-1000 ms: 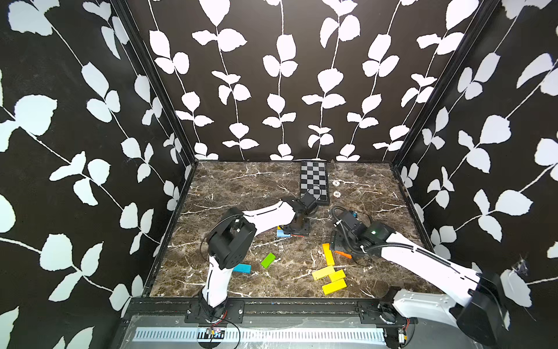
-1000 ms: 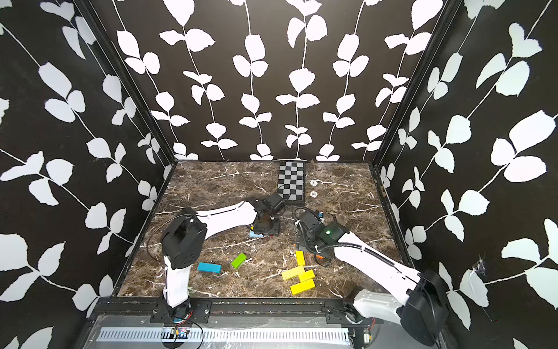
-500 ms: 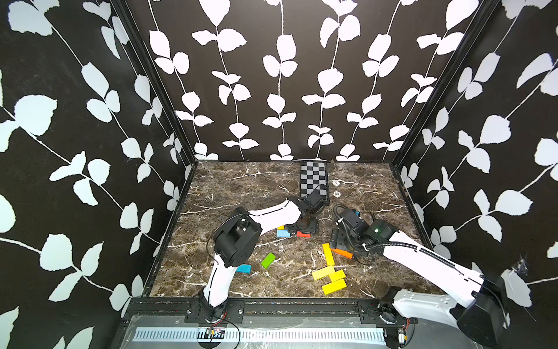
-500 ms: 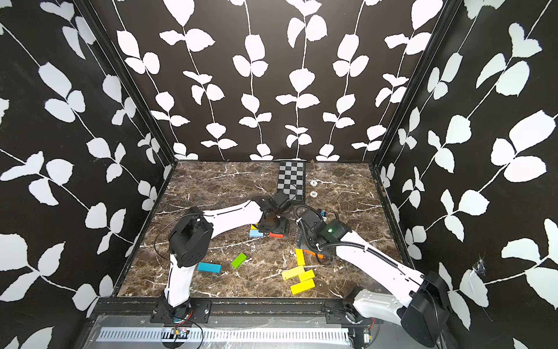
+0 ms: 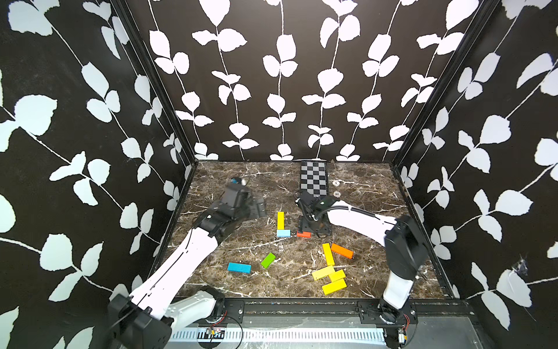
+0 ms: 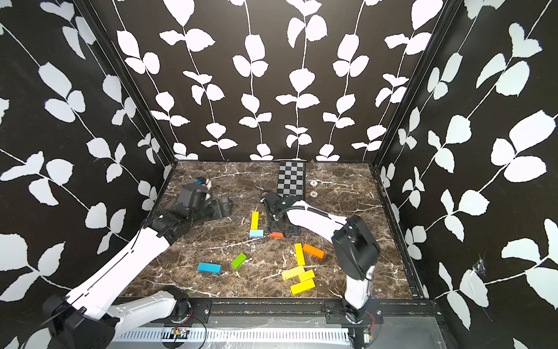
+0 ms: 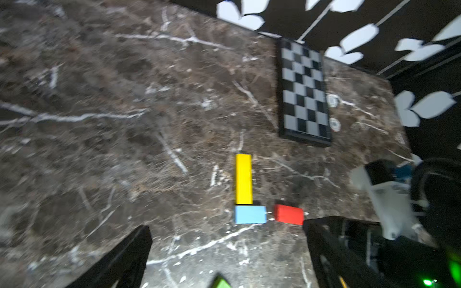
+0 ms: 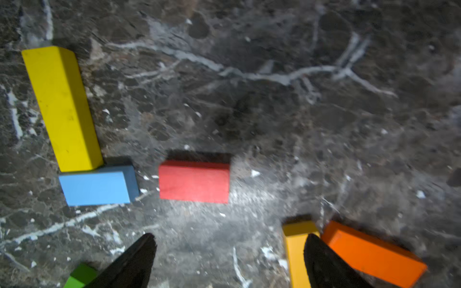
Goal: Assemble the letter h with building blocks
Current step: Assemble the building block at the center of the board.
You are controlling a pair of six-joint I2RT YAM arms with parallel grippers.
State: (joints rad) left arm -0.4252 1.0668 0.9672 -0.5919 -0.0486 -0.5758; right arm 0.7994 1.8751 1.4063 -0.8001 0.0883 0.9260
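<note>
Back comes the left gripper (image 5: pixel 259 208), well away from the middle of the marble table (image 5: pixel 362 193) where it was working a second ago, and it hangs off to the left, blurred in both top views. Its wrist camera shows its jaws spread wide (image 7: pixel 224 249) with nothing between them. The right gripper (image 5: pixel 314 226) has swung in from the orange block (image 5: pixel 342 250) and now sits just beside the red-orange block (image 5: pixel 303 234). Its jaws are parted too (image 8: pixel 229 239), and the red-orange block (image 8: pixel 194 181) lies clear ahead of the fingertips, not between them.

So what's on the table? A long yellow block (image 5: pixel 280 220) lies pointing towards the back wall, its near end touching a short light blue block (image 5: pixel 283 233) that lies crosswise. The two make an L. The red-orange block lies in line with the light blue one, with a small gap between them.

Nearer the front on the right, a second long yellow block (image 5: pixel 328 254) lies just beside the orange block, and three yellow blocks (image 5: pixel 323 273) huddle together below them. The green block (image 5: pixel 268 260) and the blue block (image 5: pixel 239 267) lie apart at front left. The checkered board (image 5: pixel 314 178) lies against the back wall.
</note>
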